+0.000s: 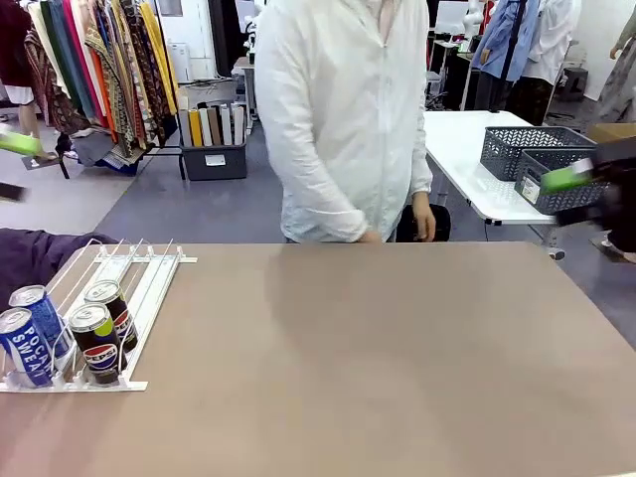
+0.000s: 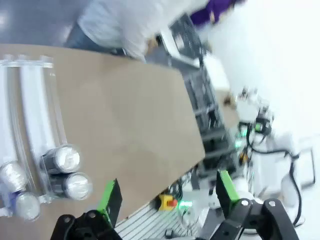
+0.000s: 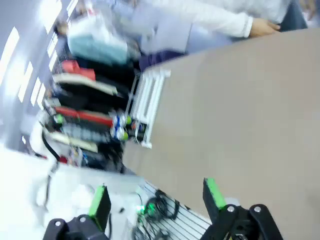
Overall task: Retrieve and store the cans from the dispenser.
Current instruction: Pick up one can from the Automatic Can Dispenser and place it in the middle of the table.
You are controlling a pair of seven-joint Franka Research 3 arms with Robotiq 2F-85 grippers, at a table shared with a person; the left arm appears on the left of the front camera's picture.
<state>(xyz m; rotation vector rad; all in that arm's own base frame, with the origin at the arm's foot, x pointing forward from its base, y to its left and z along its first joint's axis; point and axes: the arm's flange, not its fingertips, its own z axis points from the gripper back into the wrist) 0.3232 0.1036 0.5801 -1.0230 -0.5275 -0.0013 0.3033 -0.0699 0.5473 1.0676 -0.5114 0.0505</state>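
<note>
My left claw (image 2: 167, 194) hung spread wide, holding nothing. Four cans (image 1: 96, 336) stood at the near end of the dispenser (image 1: 154, 296) on the left of the tabletop (image 1: 378, 358). My right claw (image 3: 156, 197) gaped empty too.

- surface (image 1: 378, 358): flat tan top, matte, one plain colour
- dispenser (image 1: 149, 288): white rack lying flat on the surface at its left side, lanes running near-to-far
- cans (image 1: 95, 343): four upright in the lanes, bunched at the rack's near end (two blue Pocari Sweat on the left, two dark Pepsi beside them)
</note>
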